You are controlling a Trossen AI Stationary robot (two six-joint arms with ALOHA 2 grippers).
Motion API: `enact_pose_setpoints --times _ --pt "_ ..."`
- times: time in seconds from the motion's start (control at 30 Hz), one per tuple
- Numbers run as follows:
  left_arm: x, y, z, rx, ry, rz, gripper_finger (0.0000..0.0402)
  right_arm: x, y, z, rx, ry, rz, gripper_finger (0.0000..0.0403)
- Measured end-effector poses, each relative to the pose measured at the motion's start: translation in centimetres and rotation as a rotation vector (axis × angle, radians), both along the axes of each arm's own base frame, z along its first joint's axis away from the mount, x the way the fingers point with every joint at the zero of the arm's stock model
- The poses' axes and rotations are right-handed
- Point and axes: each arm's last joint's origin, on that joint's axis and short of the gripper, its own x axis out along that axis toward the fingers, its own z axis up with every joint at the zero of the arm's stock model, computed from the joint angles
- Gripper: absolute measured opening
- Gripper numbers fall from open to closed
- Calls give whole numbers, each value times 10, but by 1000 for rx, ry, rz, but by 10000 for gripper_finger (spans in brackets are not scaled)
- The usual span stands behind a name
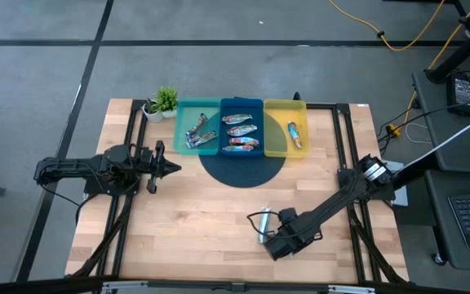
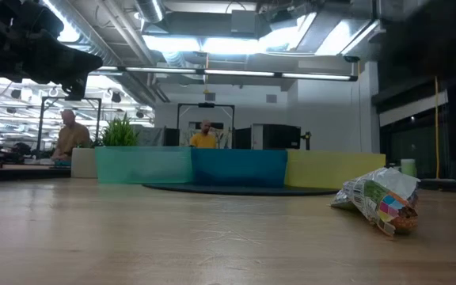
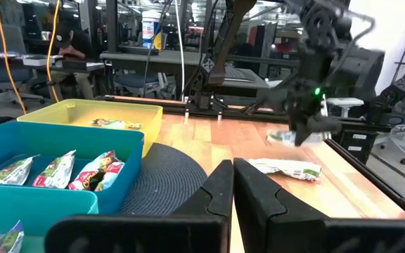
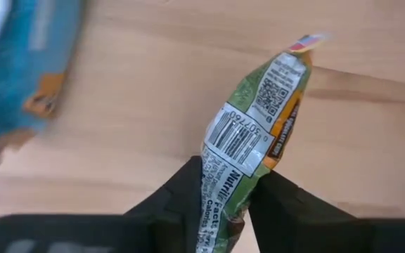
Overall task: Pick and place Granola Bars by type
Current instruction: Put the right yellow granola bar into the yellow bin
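Right end effector (image 4: pixel 225 204) clamps green granola bar (image 4: pixel 248 151) above table (image 4: pixel 132 105).

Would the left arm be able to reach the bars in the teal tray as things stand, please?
Probably yes. The left claw, shut and empty, sits just in front of the teal tray, with bare table between them and nothing above the bars. The right claw is far off, shut on a green granola bar.

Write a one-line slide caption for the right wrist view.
Right gripper fingers pinch a green granola bar above the wooden table; a blue bar lies nearby.
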Motion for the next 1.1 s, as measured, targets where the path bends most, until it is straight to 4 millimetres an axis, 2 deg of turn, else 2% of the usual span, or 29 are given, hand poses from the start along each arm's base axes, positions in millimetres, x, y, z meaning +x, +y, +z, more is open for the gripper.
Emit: enact_pose_setpoints --times 0.13,0.27,0.4,0.53,0.73,0.9,1.1 --pt "0 0 0 0 0 0 8 -1 -3 47 5 -13 45 100" --pt "0 0 0 0 0 0 5 -9 -13 97 -52 -109 43 100" --pt "0 0 0 0 0 0 4 -18 -25 129 -138 -205 31 99" --pt "0 0 0 0 0 0 8 -24 -34 139 -186 -231 26 99" --pt "0 0 0 0 0 0 5 -21 -55 141 -213 -152 123 99" --pt "0 0 0 0 1 0 6 -7 -94 146 -208 -138 263 99" --pt "0 0 0 0 0 0 7 4 -155 156 -208 -139 442 99"
